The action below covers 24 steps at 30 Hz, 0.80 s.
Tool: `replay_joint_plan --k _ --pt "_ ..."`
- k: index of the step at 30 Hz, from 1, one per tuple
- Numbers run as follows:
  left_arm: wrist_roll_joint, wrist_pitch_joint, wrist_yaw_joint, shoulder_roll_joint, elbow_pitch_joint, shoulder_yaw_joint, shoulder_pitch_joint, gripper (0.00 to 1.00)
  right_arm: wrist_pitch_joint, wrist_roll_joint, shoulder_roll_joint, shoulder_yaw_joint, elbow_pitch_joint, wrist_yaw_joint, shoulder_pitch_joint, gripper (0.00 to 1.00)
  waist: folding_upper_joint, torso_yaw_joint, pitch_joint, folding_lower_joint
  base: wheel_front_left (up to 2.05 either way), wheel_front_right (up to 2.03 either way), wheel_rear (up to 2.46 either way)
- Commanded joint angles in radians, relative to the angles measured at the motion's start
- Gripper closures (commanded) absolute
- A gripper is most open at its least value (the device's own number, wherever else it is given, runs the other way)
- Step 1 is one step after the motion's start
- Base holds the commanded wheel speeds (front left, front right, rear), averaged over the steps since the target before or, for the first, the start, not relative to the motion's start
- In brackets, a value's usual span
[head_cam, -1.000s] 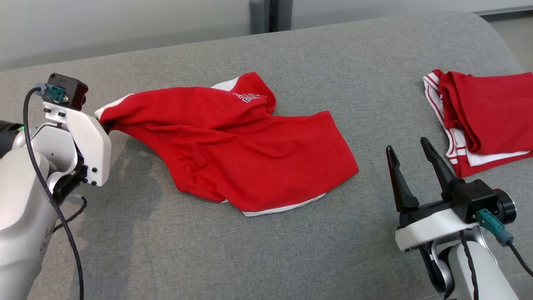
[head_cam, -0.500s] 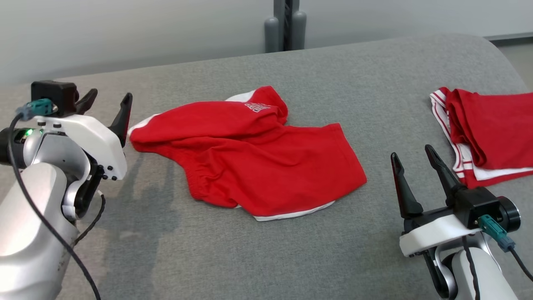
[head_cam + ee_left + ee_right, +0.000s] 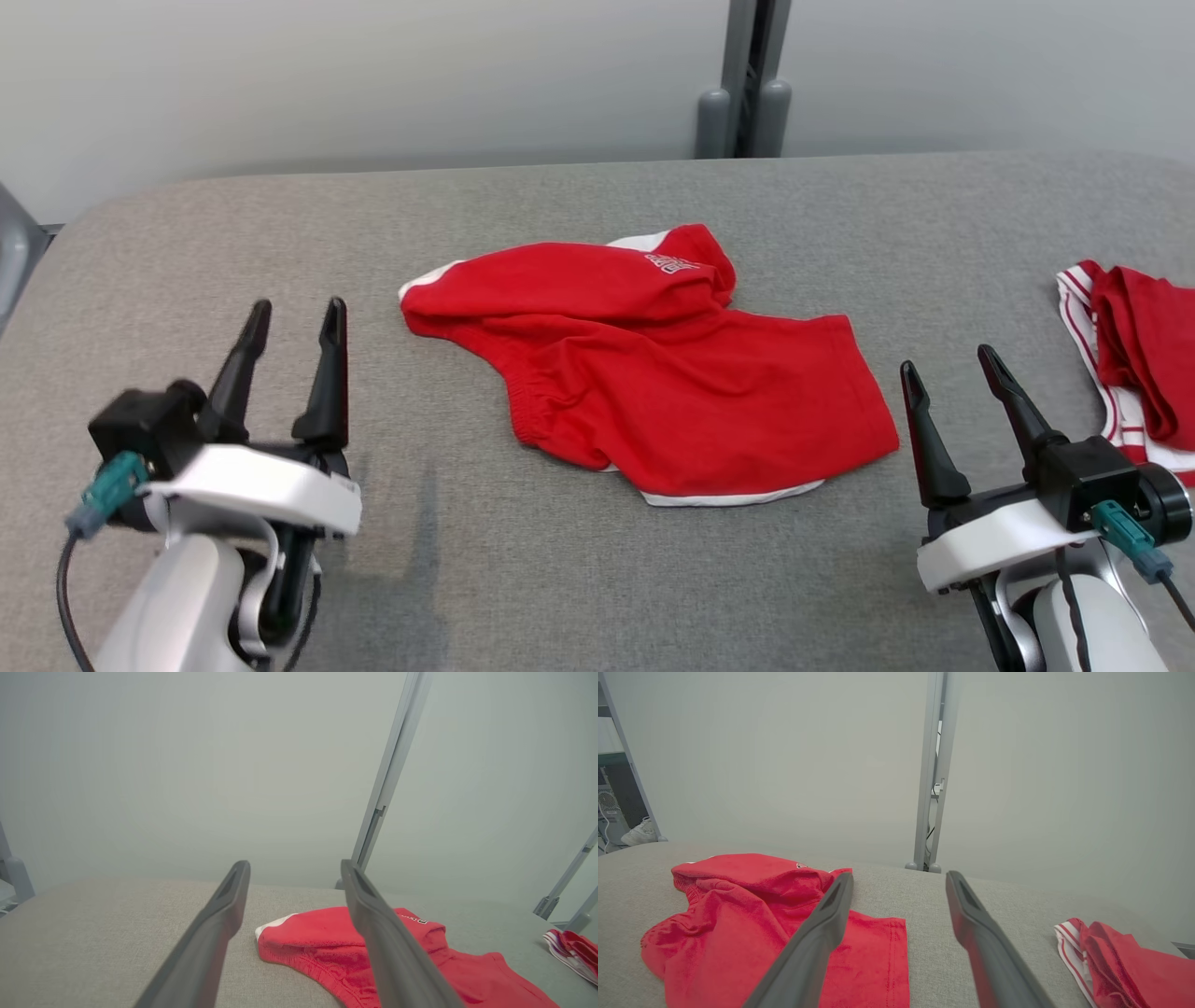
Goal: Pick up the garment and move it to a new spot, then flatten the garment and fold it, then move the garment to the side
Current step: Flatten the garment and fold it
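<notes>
Left gripper (image 3: 299,306) stands spread wide and holds nothing; no cloth touches its fingers (image 3: 322,383). You see it at the lower left of the head view, fingers pointing up and away from you towards the wall (image 3: 373,84). Its pale forearm rises from the bottom edge, and a teal plug (image 3: 105,490) hangs off the wrist. It sits over bare cushion (image 3: 523,579), near the garment's left end but apart from it.

Right gripper (image 3: 946,359) is spread just as wide and is also empty. You find it at the lower right, fingers leaning a little to the left, with its own teal plug (image 3: 1125,537) on the outer side of the wrist.

Your garment (image 3: 672,383) lies crumpled in the middle of the grey cushion, between the two grippers and touching neither. It is red, with white trim at its far-left corner and along its near edge, a gathered waistband facing the left gripper, and a small white logo on the far fold. Its right half lies flatter than its left.

Through the left wrist camera, the white-tipped corner shows between the fingers, and the right finger crosses in front of the red cloth. Through the right wrist camera, the garment lies to the left, partly behind the left finger.

Folded clothes (image 3: 1134,373), red with white stripes, rest at the cushion's right edge, just beyond the right gripper. A grey post (image 3: 752,84) stands behind the cushion.
</notes>
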Motion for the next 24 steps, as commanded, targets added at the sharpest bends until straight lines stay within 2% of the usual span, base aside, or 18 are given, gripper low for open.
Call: replay_joint_plan --k 1,8,9,12,13,19,24 --pt "-0.005 -0.014 -0.005 -0.006 -0.009 0.006 0.019 0.0 -0.002 -0.005 -0.008 -0.002 0.001 0.0 0.015 0.0 -0.0001 0.016 -0.01 0.0 0.0 0.0 0.0" --pt "0.016 -0.043 -0.027 -0.087 -0.021 0.024 0.129 0.0 -0.002 0.004 -0.014 -0.007 0.009 0.0 0.02 0.0 -0.0001 0.055 -0.016 0.0 0.0 0.0 0.0" --pt "0.023 -0.043 -0.03 -0.099 -0.024 0.032 0.136 0.0 -0.002 0.029 -0.012 -0.008 0.013 0.0 0.018 0.0 -0.0001 0.059 -0.013 0.0 0.0 0.0 0.0" --pt "0.049 -0.043 -0.046 -0.134 -0.027 0.052 0.146 0.0 0.001 0.203 -0.001 -0.039 0.024 0.0 -0.021 0.0 -0.0001 0.072 0.003 0.0 0.0 0.0 0.0" --pt "0.059 -0.043 -0.054 -0.144 -0.023 0.055 0.146 0.0 0.008 0.217 0.0 -0.038 0.032 0.0 -0.035 0.0 -0.0001 0.079 0.009 0.0 0.0 0.0 0.0" --pt "0.111 -0.044 -0.097 -0.193 0.008 0.06 0.113 0.0 0.074 0.276 -0.052 -0.034 0.123 0.0 -0.161 0.0 -0.0001 0.146 0.059 0.0 0.0 0.0 0.0" --pt "0.131 -0.044 -0.118 -0.213 0.031 0.071 0.099 0.0 0.123 0.319 -0.107 -0.029 0.202 0.0 -0.26 0.0 -0.0001 0.196 0.096 0.0 0.0 0.0 0.0"
